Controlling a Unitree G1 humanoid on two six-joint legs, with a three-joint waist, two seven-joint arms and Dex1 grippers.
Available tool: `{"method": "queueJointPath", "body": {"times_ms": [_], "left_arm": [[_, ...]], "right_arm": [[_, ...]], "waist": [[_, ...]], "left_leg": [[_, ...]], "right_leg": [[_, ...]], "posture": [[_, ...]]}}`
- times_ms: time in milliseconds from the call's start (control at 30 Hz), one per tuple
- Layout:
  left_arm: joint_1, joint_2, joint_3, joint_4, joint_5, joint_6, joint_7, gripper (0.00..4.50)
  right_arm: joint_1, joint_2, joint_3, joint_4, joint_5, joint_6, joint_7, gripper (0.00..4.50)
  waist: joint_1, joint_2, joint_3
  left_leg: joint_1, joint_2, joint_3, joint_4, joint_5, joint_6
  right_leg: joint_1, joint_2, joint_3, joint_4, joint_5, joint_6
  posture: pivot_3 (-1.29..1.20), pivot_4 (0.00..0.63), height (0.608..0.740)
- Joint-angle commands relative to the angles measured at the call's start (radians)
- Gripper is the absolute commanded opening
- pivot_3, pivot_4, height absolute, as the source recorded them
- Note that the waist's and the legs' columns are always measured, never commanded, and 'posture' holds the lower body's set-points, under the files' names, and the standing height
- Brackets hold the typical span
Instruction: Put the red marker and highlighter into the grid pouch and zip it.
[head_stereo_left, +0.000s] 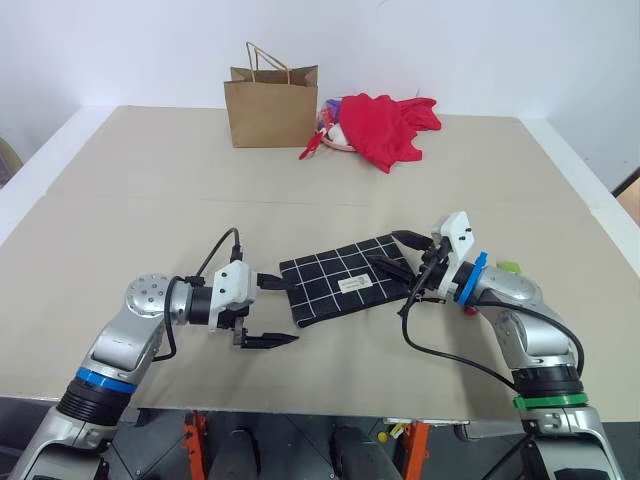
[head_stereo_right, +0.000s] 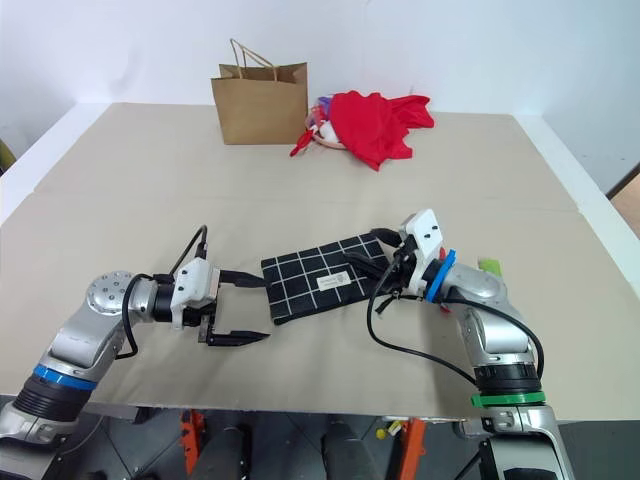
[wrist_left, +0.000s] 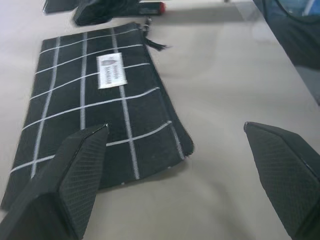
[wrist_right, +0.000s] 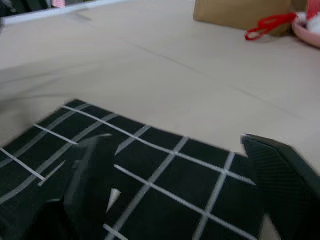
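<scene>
The grid pouch (head_stereo_left: 345, 281) lies flat near the middle of the tan table (head_stereo_left: 150, 200), slanted, with its white label facing up and a wide stretch of bare tabletop between it and the far edge. At that far edge a brown paper bag (head_stereo_left: 272, 105) stands upright, its inside hidden, with a heap of red cloth (head_stereo_left: 388, 125) just beside it. The left gripper (head_stereo_left: 272, 310) sits at the pouch's left end, its fingers spread wide apart and gripping nothing, one finger at the pouch's edge and the other out over bare table nearer the front edge. The right gripper (head_stereo_left: 400, 258) hangs over the pouch's right end with its fingers parted. In the left wrist view, the red marker (wrist_left: 152, 7) lies just beyond the pouch's far end. The highlighter (head_stereo_left: 508, 267) peeks out behind the right arm, on the table toward the right edge.
</scene>
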Motion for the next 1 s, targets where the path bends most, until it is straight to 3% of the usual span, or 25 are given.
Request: {"method": "queueJointPath", "body": {"times_ms": [33,167,200,300,433,767,1000], "left_arm": [[-0.016,0.006,0.001,0.0,0.013,-0.037,-0.01,4.5],[-0.017,0.003,0.002,0.004,0.016,-0.043,-0.013,4.5],[-0.017,0.003,0.002,0.004,0.016,-0.044,-0.013,4.5],[-0.017,0.003,0.002,0.005,0.017,-0.046,-0.014,4.5],[-0.069,-0.033,-0.054,0.075,0.092,-0.178,-0.03,4.5],[-0.076,-0.048,-0.068,0.1,0.115,-0.236,-0.022,4.5],[-0.106,-0.074,-0.082,0.231,0.271,-0.501,0.094,4.5]], "right_arm": [[-0.022,-0.014,-0.028,0.0,-0.001,-0.034,0.002,2.25],[-0.023,-0.014,-0.026,0.004,-0.001,-0.04,0.003,0.14],[-0.023,-0.014,-0.026,0.005,-0.001,-0.04,0.003,0.03],[-0.023,-0.014,-0.026,0.005,-0.001,-0.041,0.003,0.03],[0.129,0.01,0.077,0.018,-0.088,-0.07,-0.002,0.03],[0.123,0.031,0.084,0.028,-0.095,-0.07,-0.003,0.03],[0.111,0.054,0.085,0.02,-0.09,-0.053,-0.02,0.03]], "waist": [[-0.001,0.0,0.0],[-0.001,0.0,0.0],[-0.001,0.0,0.0],[-0.001,0.0,0.0],[0.008,-0.001,-0.001],[0.004,0.0,-0.002],[0.002,0.0,-0.002]], "left_leg": [[0.0,0.0,0.0,0.0,0.0,0.0],[0.0,0.0,0.0,0.001,0.001,0.0],[0.0,0.0,0.0,0.002,0.001,0.0],[0.0,0.0,0.0,0.003,0.001,0.0],[0.001,0.0,-0.004,0.003,0.001,0.0],[0.006,0.0,-0.006,0.004,0.0,0.0],[0.008,0.0,-0.006,0.004,0.001,0.0]], "right_leg": [[0.0,0.0,0.0,0.0,0.0,0.0],[0.0,0.0,0.0,0.0,-0.001,0.006],[0.001,0.0,0.0,0.0,-0.001,0.006],[0.001,0.0,0.0,0.0,-0.001,0.006],[0.004,0.0,-0.004,0.0,-0.002,0.006],[0.01,0.0,-0.005,0.0,-0.002,0.005],[0.012,0.0,-0.005,0.0,-0.002,0.005]], "posture": [[0.0,0.15,0.74],[0.0,0.15,0.74],[0.0,0.15,0.74],[0.0,0.15,0.74],[0.0,0.15,0.74],[0.0,0.15,0.74],[0.0,0.15,0.74]]}}
